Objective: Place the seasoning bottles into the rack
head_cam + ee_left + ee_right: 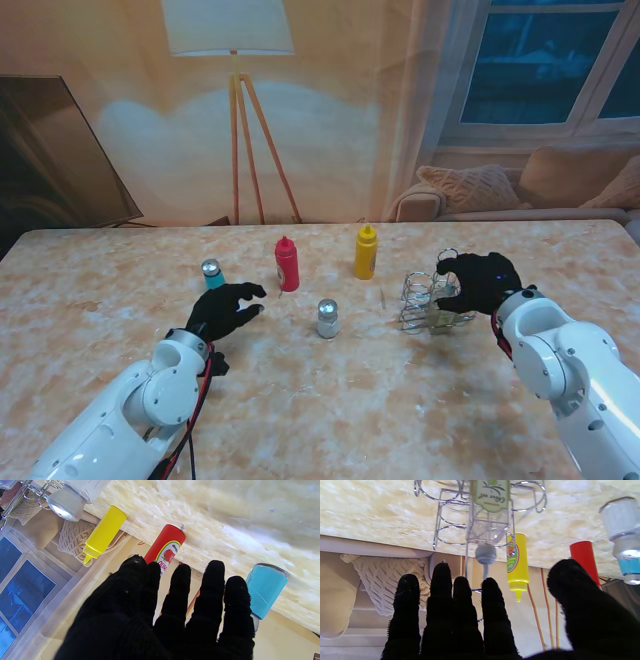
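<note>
The wire rack (432, 300) stands right of centre with a clear green-labelled bottle (490, 517) upright in one of its rings. My right hand (483, 282) hovers at the rack's right side, open, its fingers (460, 620) spread and holding nothing. On the table stand a red ketchup bottle (287, 264), a yellow squeeze bottle (366, 252), a blue shaker (212, 273) and a white silver-capped shaker (327, 318). My left hand (225, 308) is open, just nearer to me than the blue shaker (266, 590) and the red bottle (166, 547), touching neither.
The marble table's far edge (330, 228) runs just behind the red and yellow bottles. A floor lamp (240, 120), a sofa with cushions (480, 190) and a dark screen (50, 150) lie beyond the table.
</note>
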You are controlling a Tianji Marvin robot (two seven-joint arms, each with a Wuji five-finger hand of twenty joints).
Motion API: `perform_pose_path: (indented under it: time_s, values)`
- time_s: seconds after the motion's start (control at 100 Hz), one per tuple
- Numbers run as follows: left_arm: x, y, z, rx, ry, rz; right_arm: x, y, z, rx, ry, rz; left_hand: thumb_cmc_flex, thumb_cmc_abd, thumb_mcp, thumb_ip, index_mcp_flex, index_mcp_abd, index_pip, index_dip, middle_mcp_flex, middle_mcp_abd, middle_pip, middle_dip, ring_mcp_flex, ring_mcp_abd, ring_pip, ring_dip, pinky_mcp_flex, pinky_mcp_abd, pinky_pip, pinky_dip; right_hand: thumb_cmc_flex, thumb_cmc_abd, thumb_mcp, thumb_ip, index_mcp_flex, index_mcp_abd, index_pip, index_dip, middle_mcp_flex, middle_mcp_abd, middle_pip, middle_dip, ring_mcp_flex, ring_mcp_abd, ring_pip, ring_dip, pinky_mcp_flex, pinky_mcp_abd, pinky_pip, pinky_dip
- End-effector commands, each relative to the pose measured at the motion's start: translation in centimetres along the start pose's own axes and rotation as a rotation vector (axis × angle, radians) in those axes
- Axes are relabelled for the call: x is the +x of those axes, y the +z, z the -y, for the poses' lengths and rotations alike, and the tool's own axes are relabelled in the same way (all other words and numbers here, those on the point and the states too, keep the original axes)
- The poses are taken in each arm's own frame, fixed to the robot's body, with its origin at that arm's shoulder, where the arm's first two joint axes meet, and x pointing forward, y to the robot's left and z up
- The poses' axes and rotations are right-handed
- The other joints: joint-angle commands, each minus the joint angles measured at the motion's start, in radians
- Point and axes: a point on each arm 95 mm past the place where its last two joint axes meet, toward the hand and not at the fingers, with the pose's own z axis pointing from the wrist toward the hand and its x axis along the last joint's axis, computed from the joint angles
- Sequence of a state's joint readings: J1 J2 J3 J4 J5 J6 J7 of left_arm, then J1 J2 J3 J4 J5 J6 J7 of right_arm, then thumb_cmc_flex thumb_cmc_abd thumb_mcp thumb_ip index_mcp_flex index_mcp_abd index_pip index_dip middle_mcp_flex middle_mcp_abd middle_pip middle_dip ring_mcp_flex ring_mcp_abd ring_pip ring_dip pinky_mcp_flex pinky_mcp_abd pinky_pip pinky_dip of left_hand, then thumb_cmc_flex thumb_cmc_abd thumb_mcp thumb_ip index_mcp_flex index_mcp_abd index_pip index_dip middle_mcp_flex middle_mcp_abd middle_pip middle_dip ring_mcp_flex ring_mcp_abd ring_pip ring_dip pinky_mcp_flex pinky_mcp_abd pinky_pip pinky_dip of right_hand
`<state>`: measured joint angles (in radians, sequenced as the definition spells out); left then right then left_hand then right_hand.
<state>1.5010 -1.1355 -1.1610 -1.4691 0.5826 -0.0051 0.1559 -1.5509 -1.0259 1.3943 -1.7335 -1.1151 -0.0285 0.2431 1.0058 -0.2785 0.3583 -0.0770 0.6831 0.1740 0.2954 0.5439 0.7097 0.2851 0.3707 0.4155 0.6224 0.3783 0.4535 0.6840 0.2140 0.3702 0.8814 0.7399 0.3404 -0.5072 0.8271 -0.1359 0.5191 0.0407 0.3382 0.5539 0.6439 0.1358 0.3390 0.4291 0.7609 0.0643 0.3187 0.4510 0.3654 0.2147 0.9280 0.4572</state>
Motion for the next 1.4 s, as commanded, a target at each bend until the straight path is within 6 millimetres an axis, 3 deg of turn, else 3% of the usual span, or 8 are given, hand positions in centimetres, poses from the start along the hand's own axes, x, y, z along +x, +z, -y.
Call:
perform_pose_path:
  time_s: [0.0, 0.52, 1.0, 1.39]
  values:
    - [0.1, -0.1, -0.1, -0.01, -0.001, -0.003, 1.0, -0.4, 0.3, 0.015, 0.018, -0.029, -0.015, -0.012, 0.023, -0.027, 0.015, -0.005, 0.014, 0.007, 0.005, -0.003, 0.0, 0.009, 0.018, -0.01, 0.017, 0.031, -0.003, 0.009, 0.013, -0.005, 0.015, 0.024, -0.019, 0.007, 0.004, -0.004, -0.001, 0.01, 0.014, -0.008, 0.007, -0.003, 0.01, 0.0, 0.008, -0.001, 0.003, 0.016, 0.007, 0.015]
    - [0.0, -0.2, -0.1, -0.008, -0.001, -0.005, 3.5, -1.3, -0.2, 0.05, 0.103, -0.176, -0.016, -0.013, 0.023, -0.027, 0.016, -0.005, 0.014, 0.007, 0.005, -0.002, 0.0, 0.009, 0.02, -0.01, 0.018, 0.031, -0.002, 0.01, 0.013, -0.004, 0.039, 0.027, -0.035, 0.014, 0.029, -0.001, 0.01, 0.014, 0.039, -0.01, 0.01, 0.008, 0.025, -0.005, 0.018, 0.007, 0.017, 0.0, 0.007, 0.009]
    - [-0.1, -0.3, 0.1, 0.004, 0.002, -0.006, 7.5, 2.4, -0.7, 0.083, 0.167, -0.343, -0.017, -0.012, 0.024, -0.026, 0.015, -0.005, 0.013, 0.006, 0.004, -0.001, -0.001, 0.008, 0.019, -0.009, 0.018, 0.031, -0.002, 0.009, 0.014, -0.005, 0.045, 0.008, 0.013, 0.011, 0.03, 0.005, 0.013, 0.015, 0.033, -0.014, 0.027, 0.008, 0.013, -0.014, -0.004, -0.017, 0.019, -0.039, -0.029, -0.036]
    - [-0.2, -0.4, 0.2, 0.011, 0.003, -0.005, 10.5, 6.1, 0.0, 0.114, 0.221, -0.426, -0.016, -0.013, 0.024, -0.026, 0.015, -0.005, 0.013, 0.006, 0.003, -0.002, -0.001, 0.009, 0.02, -0.01, 0.018, 0.032, -0.002, 0.01, 0.014, -0.005, 0.041, -0.006, 0.045, 0.009, 0.011, 0.007, 0.015, 0.015, -0.007, -0.002, 0.024, -0.01, -0.023, -0.007, -0.044, -0.055, 0.004, -0.054, -0.05, -0.086]
